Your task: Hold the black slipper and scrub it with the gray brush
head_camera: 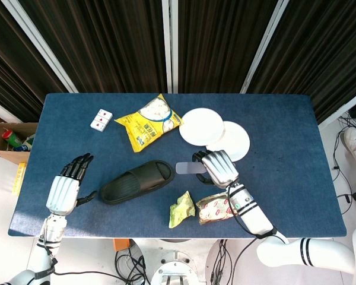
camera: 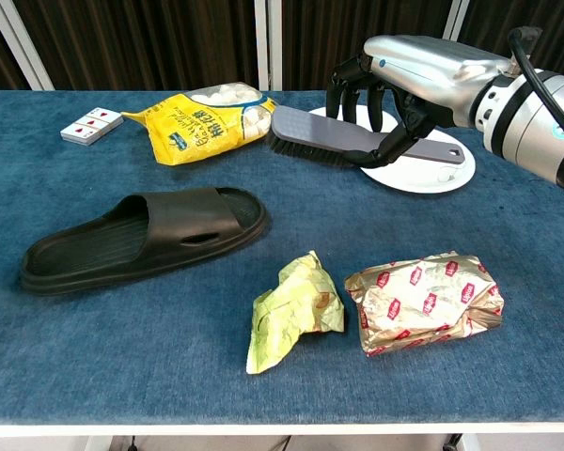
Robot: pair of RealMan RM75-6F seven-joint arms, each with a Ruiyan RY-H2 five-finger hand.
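Fingers (camera: 362, 89) of the right hand (head_camera: 218, 168) gripped the gray brush (camera: 357, 141); the left hand (head_camera: 68, 185) hung open above the blue worktop (head_camera: 285, 136), dark slatted wall (head_camera: 107, 41) across the frame's top.

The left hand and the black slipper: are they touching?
Apart. The head view shows blue table between the left hand and the heel end of the black slipper; its fingers are spread, holding nothing.

The table (camera: 94, 376) at the bottom of the frame wears blue cloth with a rough, matt nap. At centre left, the slipper (camera: 146, 235) looks like smooth, dull black rubber. The brush (camera: 357, 141) at upper right is matt gray plastic with dark bristles. The right hand (camera: 404, 80) holding it gleams like polished metal. Lower right, the wrapper (camera: 423, 301) is crinkled, shiny foil.
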